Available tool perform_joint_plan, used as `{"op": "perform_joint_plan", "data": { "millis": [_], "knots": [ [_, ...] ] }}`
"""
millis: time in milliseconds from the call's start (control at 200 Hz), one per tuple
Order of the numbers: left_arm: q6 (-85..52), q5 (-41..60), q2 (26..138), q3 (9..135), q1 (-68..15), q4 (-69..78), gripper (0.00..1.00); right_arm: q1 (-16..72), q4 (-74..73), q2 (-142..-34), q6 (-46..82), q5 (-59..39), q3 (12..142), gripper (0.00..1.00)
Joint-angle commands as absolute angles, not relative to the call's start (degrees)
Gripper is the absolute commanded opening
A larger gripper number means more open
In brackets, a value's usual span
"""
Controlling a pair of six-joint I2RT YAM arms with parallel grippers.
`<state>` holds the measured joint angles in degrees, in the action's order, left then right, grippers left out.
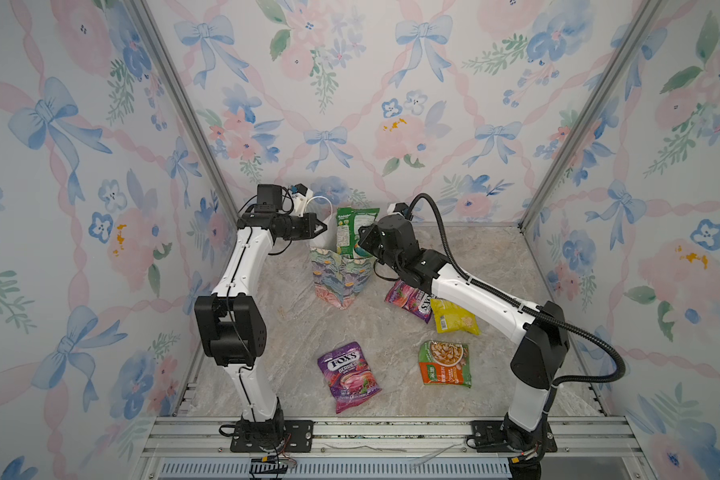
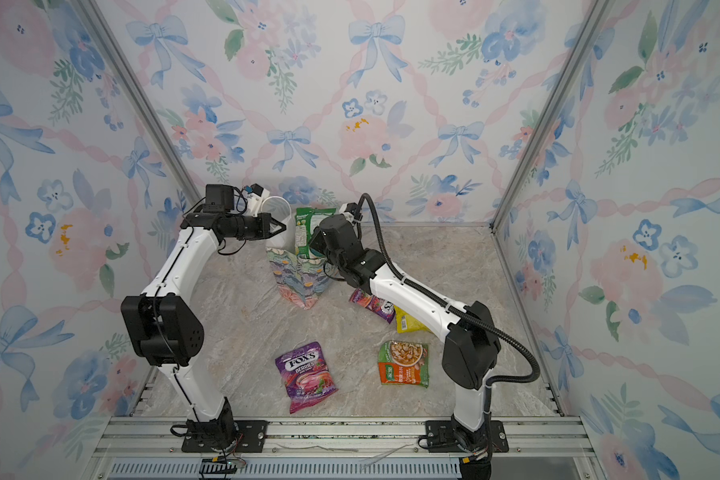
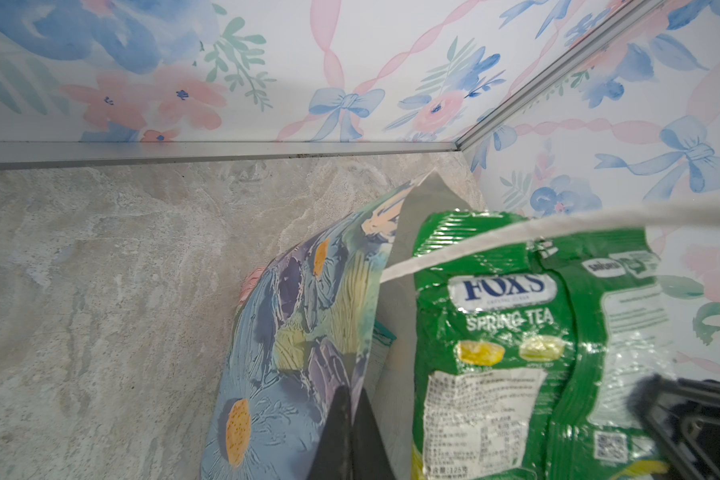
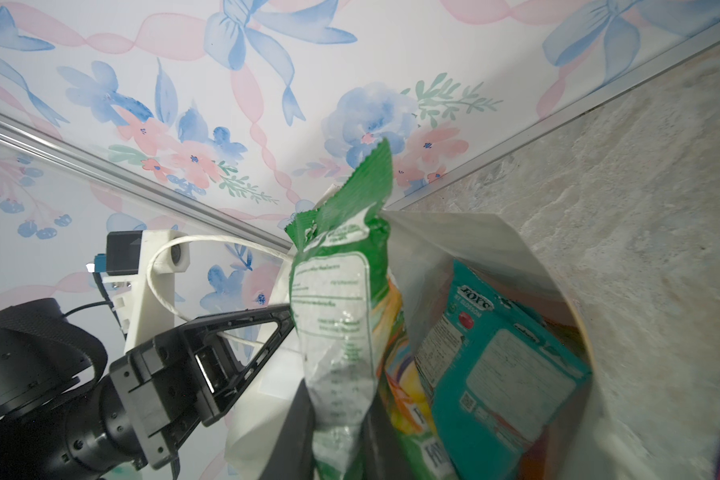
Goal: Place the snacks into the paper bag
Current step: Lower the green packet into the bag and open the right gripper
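Paper bag (image 1: 337,278), stiff, brush-painted floral, rim pinched between left fingers (image 3: 337,424); right fingers (image 4: 287,440) clamp a crinkly glossy green packet (image 4: 337,311).

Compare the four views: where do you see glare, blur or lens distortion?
Left wrist view: glare streaks the green packet, and the white cord handle near the lens is blurred. Right wrist view: that packet's print looks soft. In both top views: the frame rails splay outward, a wide-angle effect, under even light.
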<state>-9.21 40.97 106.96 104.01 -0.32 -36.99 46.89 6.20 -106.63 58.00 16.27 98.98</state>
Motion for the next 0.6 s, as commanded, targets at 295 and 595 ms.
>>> {"op": "perform_joint_plan", "data": {
  "millis": [295, 595],
  "knots": [
    [-8.7, 42.28, 104.25, 103.01, 0.47, -37.49, 0.0, 46.35, 3.66, -110.04, 58.52, 11.63, 104.24, 0.52],
    [-8.75, 42.49, 104.53, 102.92, 0.62, -37.53, 0.0, 46.12, 11.91, -108.89, 43.57, 13.39, 115.37, 0.98]
  ]
}}
